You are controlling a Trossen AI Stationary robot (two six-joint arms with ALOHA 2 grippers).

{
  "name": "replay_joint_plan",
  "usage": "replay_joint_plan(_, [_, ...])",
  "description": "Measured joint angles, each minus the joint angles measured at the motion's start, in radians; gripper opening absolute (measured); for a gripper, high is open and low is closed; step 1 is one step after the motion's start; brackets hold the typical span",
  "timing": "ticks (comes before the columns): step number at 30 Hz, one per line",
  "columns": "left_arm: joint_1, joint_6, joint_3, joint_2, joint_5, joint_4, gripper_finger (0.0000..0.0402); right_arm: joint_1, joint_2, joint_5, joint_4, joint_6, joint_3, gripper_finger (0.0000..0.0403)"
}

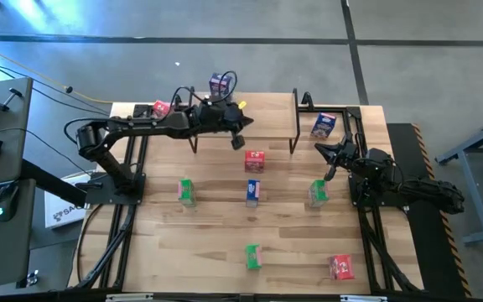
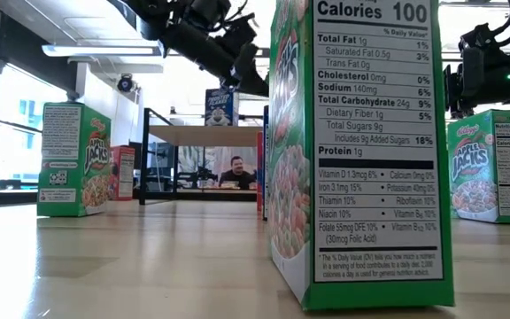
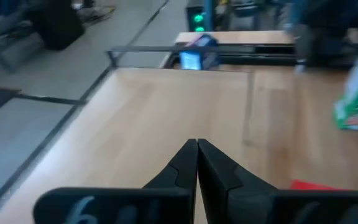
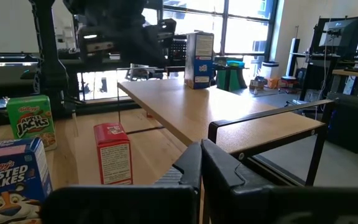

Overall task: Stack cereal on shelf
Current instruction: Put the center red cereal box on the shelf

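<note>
One blue cereal box [image 1: 220, 83] stood at the shelf's [image 1: 267, 105] far left corner. The left gripper [image 1: 243, 132], jaws shut and empty, hung over the shelf's near edge; the right gripper [image 1: 329, 154] waited shut. Next probably came the red box [image 1: 255, 160] just below, with open counter [image 1: 208, 235] around it.

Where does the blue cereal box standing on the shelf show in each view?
High view: blue cereal box at top centre, on the shelf's far edge.
Low view: centre, standing on the shelf top.
Left wrist view: not in it.
Right wrist view: upper middle, at the far end of the shelf top.
Shared landmark: the shelf's light wooden top on black legs, seen in all four views.
</note>
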Motion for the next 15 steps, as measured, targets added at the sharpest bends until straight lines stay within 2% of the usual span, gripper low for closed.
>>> replay_joint_plan(9, [-0.018,0.022,-0.008,-0.012,0.133,0.087,0.0003,0.0,0.0,0.0,0.0,0.0,0.0,0.0])
replay_joint_plan(15, [-0.032,-0.054,-0.205,-0.031,0.243,0.434,0.0003,0.0,0.0,0.0,0.0,0.0,0.0,0.0])
